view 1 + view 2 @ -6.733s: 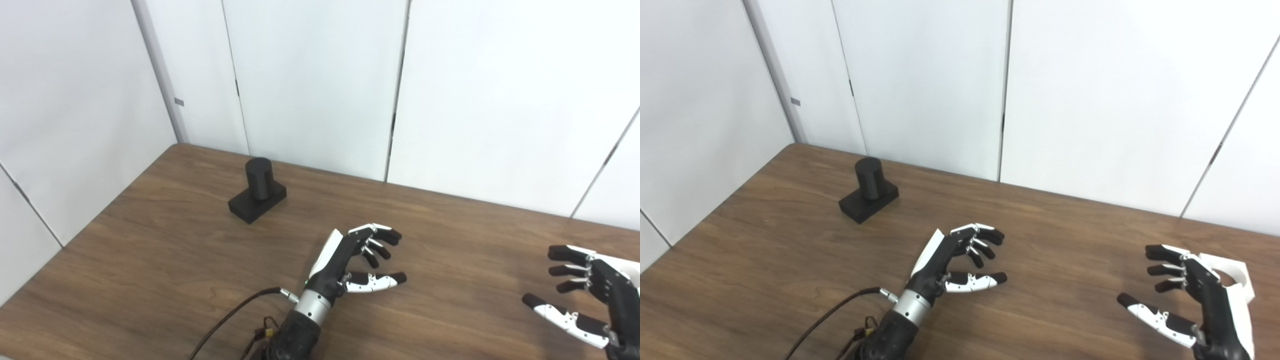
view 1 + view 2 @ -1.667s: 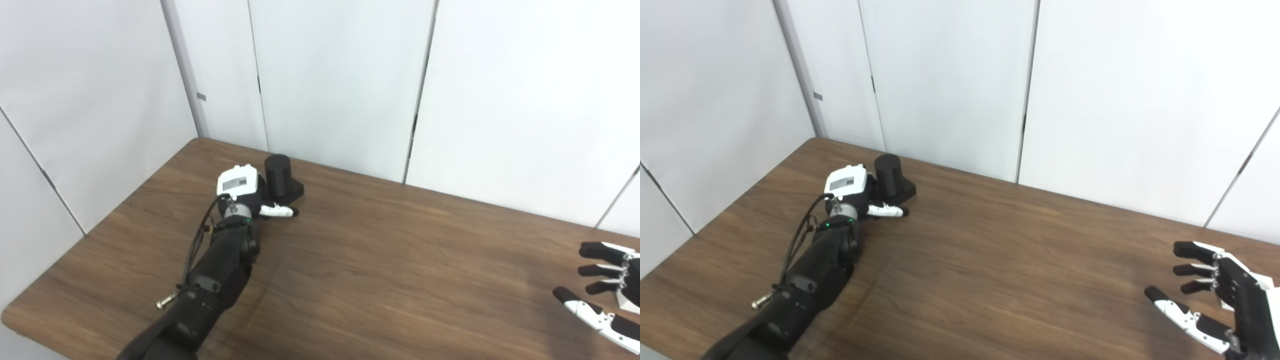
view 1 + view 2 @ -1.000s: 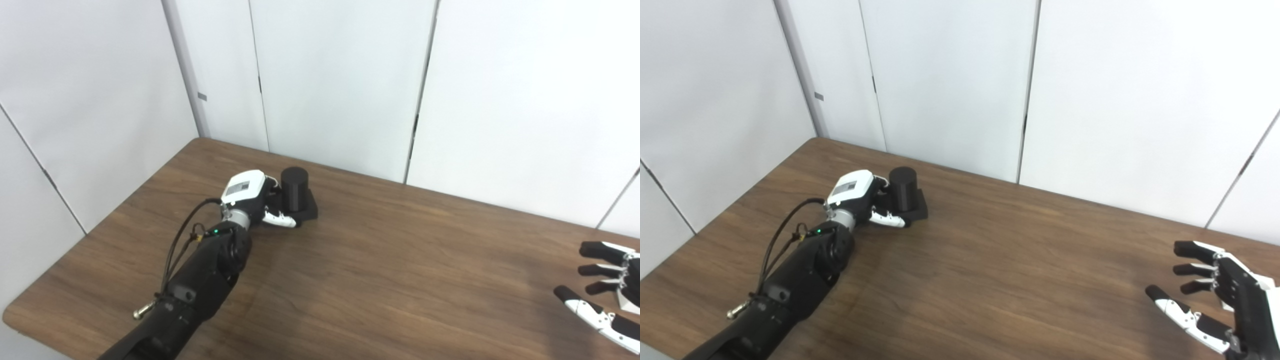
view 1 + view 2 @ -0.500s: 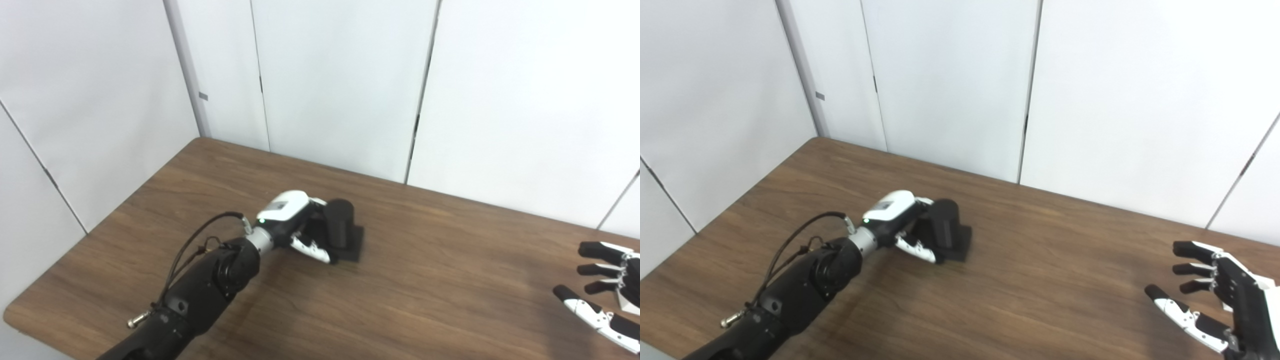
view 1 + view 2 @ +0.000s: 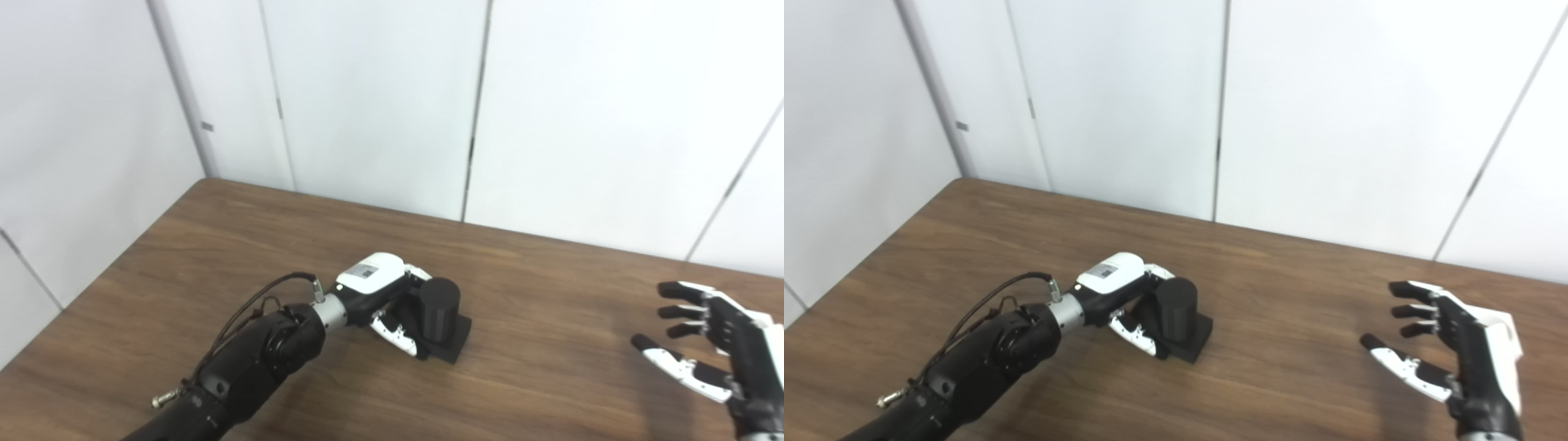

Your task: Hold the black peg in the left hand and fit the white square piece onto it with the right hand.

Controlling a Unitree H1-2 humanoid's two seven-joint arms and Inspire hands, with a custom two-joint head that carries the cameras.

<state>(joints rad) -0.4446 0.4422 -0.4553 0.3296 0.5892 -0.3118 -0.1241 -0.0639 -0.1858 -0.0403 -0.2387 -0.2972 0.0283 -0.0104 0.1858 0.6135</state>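
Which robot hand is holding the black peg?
The left hand, near the middle of the table, is wrapped around the black peg. The right hand hangs open at the right, holding nothing.

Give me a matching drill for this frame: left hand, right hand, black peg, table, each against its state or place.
Things:
1. left hand
2. right hand
3. black peg
4. table

States or places:
A. open, fingers spread, holding nothing
B. brown wood, bearing the peg's base
C. shut on the peg
D. upright on its square base, mid-table

Pairs: 1-C, 2-A, 3-D, 4-B
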